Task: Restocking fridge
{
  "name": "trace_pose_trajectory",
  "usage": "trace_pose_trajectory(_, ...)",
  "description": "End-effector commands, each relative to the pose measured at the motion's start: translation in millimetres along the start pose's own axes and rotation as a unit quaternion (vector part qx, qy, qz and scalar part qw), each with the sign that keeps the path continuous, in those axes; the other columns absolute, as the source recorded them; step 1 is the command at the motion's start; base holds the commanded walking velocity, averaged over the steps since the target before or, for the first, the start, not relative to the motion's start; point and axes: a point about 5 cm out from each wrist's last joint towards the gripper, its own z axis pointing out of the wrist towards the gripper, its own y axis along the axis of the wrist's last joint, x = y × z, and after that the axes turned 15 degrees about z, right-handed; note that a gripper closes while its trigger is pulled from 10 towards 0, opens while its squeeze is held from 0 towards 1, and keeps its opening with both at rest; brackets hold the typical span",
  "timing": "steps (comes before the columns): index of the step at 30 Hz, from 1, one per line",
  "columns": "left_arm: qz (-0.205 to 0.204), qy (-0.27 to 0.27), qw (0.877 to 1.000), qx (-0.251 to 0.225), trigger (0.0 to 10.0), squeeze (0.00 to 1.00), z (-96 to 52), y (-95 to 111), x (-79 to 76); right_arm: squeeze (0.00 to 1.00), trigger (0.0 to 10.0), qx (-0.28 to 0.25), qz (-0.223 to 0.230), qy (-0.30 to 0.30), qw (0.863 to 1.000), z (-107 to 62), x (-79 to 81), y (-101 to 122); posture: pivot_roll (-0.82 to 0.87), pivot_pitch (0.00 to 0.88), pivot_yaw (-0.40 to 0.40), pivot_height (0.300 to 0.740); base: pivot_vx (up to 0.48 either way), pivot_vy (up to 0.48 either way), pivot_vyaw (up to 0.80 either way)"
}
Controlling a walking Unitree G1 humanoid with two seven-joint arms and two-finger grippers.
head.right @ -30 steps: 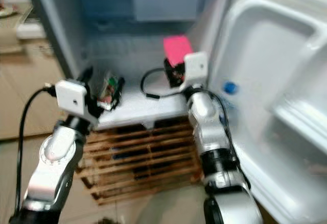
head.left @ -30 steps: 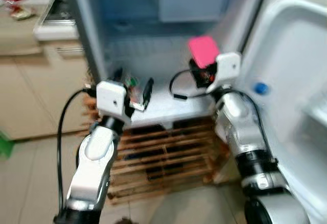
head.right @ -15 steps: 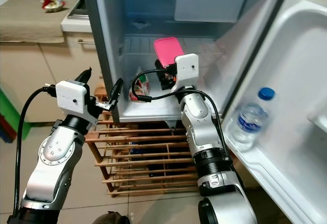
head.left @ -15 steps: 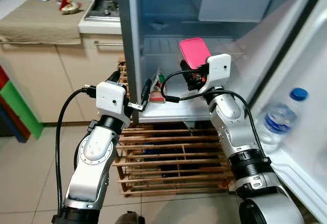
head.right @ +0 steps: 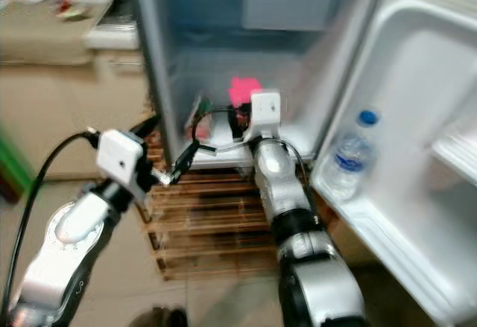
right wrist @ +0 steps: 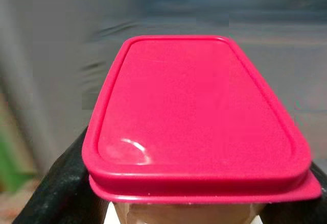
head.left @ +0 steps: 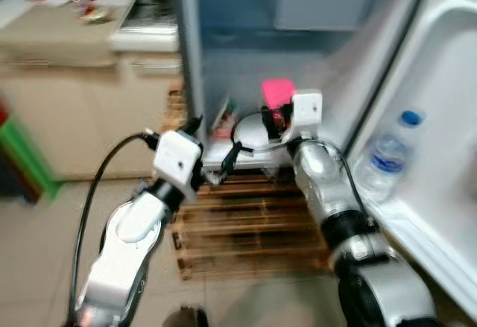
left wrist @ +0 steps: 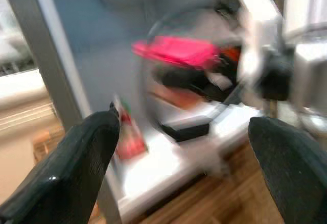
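A pink-lidded box (right wrist: 196,117) is gripped between the fingers of the right gripper (head.left: 277,111) and is held just inside the open fridge (head.left: 298,14), above its lower shelf (head.left: 246,152). The left gripper (head.left: 216,148) is held at the shelf's front edge with its fingers (left wrist: 76,168) spread and nothing between them. A packet (left wrist: 125,137) is seen on the shelf near the fridge's left wall. A water bottle (head.left: 387,159) stands in the door rack (head.left: 428,226). The head views are blurred.
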Motion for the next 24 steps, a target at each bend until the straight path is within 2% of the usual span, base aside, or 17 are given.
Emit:
trace_pose_trajectory(1,0.011,-0.008,1.000,-0.008,10.0,0.00,-4.5,10.0,4.4,0.00,10.0,0.001,-0.011,-0.015,1.000,4.1,0.0,0.9,0.21,0.093,-0.006,0.740,0.000,0.000,0.00)
trace_pose_trajectory(4,0.008,-0.002,1.000,-0.001,10.0,0.00,-11.5,12.6,4.9,0.00,10.0,0.005,-0.009,-0.020,1.000,6.9,3.2,0.0,0.23,0.116,-0.002,0.740,0.000,0.000,0.00)
trace_pose_trajectory(5,0.019,-0.018,1.000,0.005,10.0,0.00,-26.3,17.6,-2.3,0.00,10.0,0.006,-0.014,-0.025,1.000,8.2,7.9,-2.2,0.26,0.162,0.011,0.740,0.000,0.000,0.00)
trace_pose_trajectory(6,0.024,-0.024,0.999,0.008,10.0,0.00,-32.2,19.0,-5.3,0.00,10.0,0.005,-0.019,-0.028,0.999,8.8,9.6,-2.7,0.26,0.167,0.012,0.740,0.000,0.000,0.00)
trace_pose_trajectory(9,0.027,-0.029,0.999,0.010,10.0,0.00,-39.1,20.9,-8.6,0.00,10.0,0.003,-0.022,-0.034,0.999,9.3,11.3,-2.7,0.26,0.181,0.015,0.740,0.000,0.000,0.00)
trace_pose_trajectory(13,0.006,-0.029,0.999,0.023,10.0,0.00,-50.0,23.5,-13.6,0.00,10.0,-0.022,-0.033,-0.046,0.998,10.5,19.1,1.0,0.24,0.211,0.008,0.740,0.000,0.000,0.00)
trace_pose_trajectory(20,-0.008,-0.017,0.999,0.031,10.0,0.00,-46.2,24.2,-11.8,0.00,10.0,-0.039,-0.024,-0.056,0.997,9.6,18.4,1.4,0.23,0.219,-0.005,0.740,0.000,0.000,0.00)
trace_pose_trajectory(21,-0.012,-0.007,0.999,0.033,10.0,0.00,-45.6,23.4,-10.6,0.00,10.0,-0.048,-0.013,-0.055,0.997,8.9,17.2,3.6,0.22,0.209,-0.010,0.740,0.000,0.000,0.00)
trace_pose_trajectory(22,-0.034,0.027,0.998,0.038,10.0,0.00,-43.4,21.3,-4.9,0.00,10.0,-0.085,-0.004,-0.042,0.996,2.2,16.6,8.8,0.20,0.187,-0.016,0.740,0.000,0.000,0.00)
trace_pose_trajectory(24,-0.065,0.049,0.996,0.042,10.0,0.00,-41.6,19.4,-2.4,0.00,10.0,-0.122,-0.008,-0.018,0.992,-11.7,20.4,13.2,0.18,0.170,-0.018,0.740,0.000,0.000,0.00)
